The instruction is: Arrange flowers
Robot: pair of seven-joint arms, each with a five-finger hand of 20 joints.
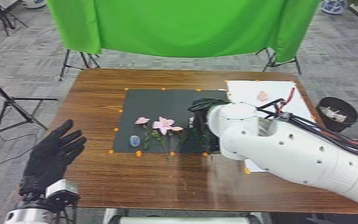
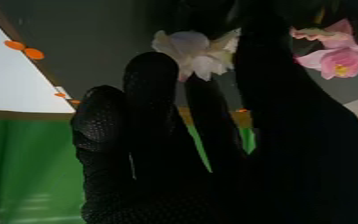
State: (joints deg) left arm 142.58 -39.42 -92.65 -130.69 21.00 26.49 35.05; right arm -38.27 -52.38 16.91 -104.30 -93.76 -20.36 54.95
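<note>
My left hand [image 1: 53, 152] is held open over the table's left edge, its fingers straight. Over the right part of the dark mat [image 1: 153, 100], my right hand [image 1: 208, 105] is partly covered by its own arm. In the right wrist view the fingers of my right hand [image 2: 149, 120] are extended and relaxed beside a white flower [image 2: 198, 54]; whether they touch it I cannot tell. A pink flower [image 2: 337, 56] is on the thumb's side. In the head view a large pink flower [image 1: 163, 125] and a smaller pink bloom [image 1: 142, 120] lie on the mat with green stems.
A small blue-and-white patterned object [image 1: 135, 141] is on the mat's lower left. White paper [image 1: 246, 90] lies at the back right of the brown table [image 1: 100, 105]. Orange marks line the mat. A black bin [image 1: 337, 111] stands beyond the right edge.
</note>
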